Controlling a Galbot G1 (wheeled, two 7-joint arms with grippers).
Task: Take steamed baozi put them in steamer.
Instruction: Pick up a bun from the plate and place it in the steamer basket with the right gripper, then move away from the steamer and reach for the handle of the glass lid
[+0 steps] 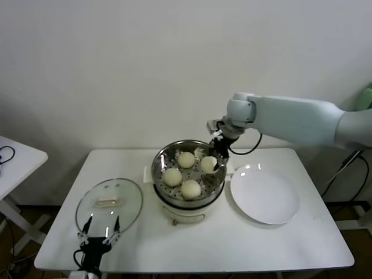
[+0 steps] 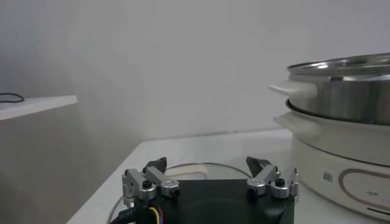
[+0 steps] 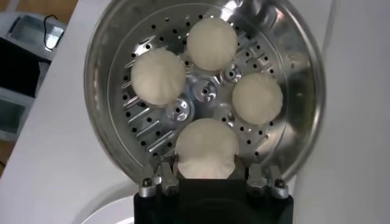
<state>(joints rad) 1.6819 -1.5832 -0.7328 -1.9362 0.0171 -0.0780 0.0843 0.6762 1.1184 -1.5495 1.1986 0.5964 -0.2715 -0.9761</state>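
In the head view, the round shiny stainless-steel steamer (image 1: 187, 174) on its cream-white base stands mid-surface, and three of the four small cream-white steamed baozi sit on its perforated tray. The right gripper (image 1: 217, 165) reaches down into the pot from the rear right, its fingers around the fourth baozi (image 1: 208, 164), the one nearest the flat white plate (image 1: 264, 195), which lies bare just beside the steamer. This looks like the last placing step: the bun is still held and being lowered, so the next move would call for setting it on the tray, then spreading the fingers and lifting straight up without dragging the bun. The pale right arm stretches in from the right edge, wrist bent downward. The left gripper (image 1: 99, 233) waits low at the front left, over the near rim of the round glass lid (image 1: 109, 203) with its white handle.

In the left wrist view, that gripper's fingers (image 2: 155, 178) stand spread wide with nothing between them, the steamer beside it.

In the right wrist view, the right gripper pinches the nearest baozi between its fingers; the other three rest apart around the tray centre.
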